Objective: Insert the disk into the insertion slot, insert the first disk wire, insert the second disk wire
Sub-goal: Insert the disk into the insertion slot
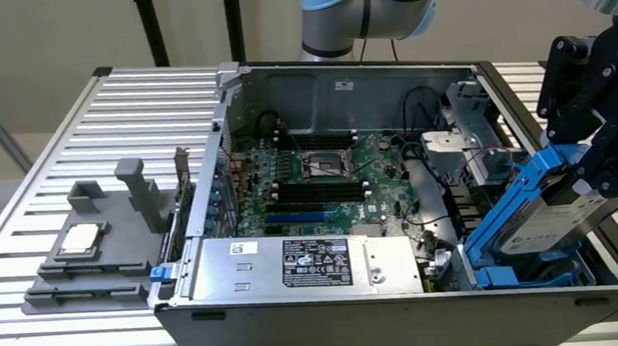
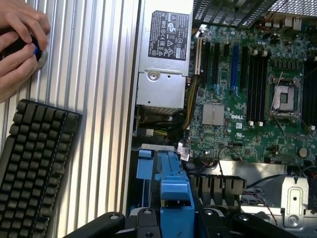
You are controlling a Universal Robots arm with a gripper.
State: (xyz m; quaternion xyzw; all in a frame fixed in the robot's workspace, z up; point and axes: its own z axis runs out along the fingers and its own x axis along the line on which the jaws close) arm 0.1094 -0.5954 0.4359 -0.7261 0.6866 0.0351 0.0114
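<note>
The fingers (image 1: 610, 152) clamp the disk (image 1: 552, 217), tilted above the insertion slot (image 1: 509, 277) at the case's corner on the exterior view's right. A silver power supply (image 1: 305, 263) lies just beside the slot, with loose wires (image 1: 442, 249) between them. A keyboard (image 2: 34, 163) and a person's hand (image 2: 17, 39) rest on the ribbed worktop (image 2: 99, 99).

My lab workbench, ribbed metal tabletop (image 1: 25, 160), opened desktop computer (image 1: 407, 321), keyboard (image 2: 29, 163) alongside, my arm (image 1: 368, 6) behind.
</note>
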